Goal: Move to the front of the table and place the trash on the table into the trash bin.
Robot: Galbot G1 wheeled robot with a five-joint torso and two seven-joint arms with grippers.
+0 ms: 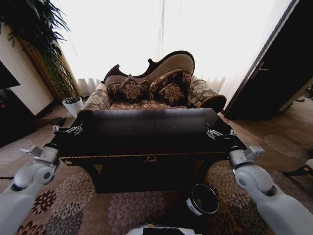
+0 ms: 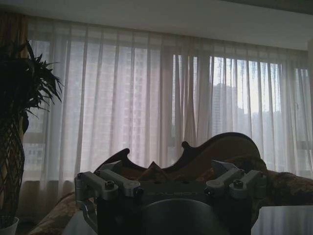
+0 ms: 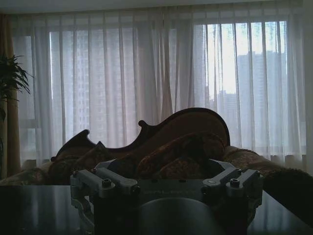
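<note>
Two grippers are hovering over the table: the left gripper above its left end, the right gripper above its right end. Whether their fingers are open or closed cannot be told; neither appears to be carrying anything. The robot is facing the table's front; judged sound practice is centring on the gold emblem before reaching. The glossy dark top is showing no discernible trash. The trash bin, black and round, is sitting on the carpet below the front right corner.

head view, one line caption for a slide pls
Robot faces the dark table, both arms raised at its front corners, black trash bin on the carpet below.
</note>
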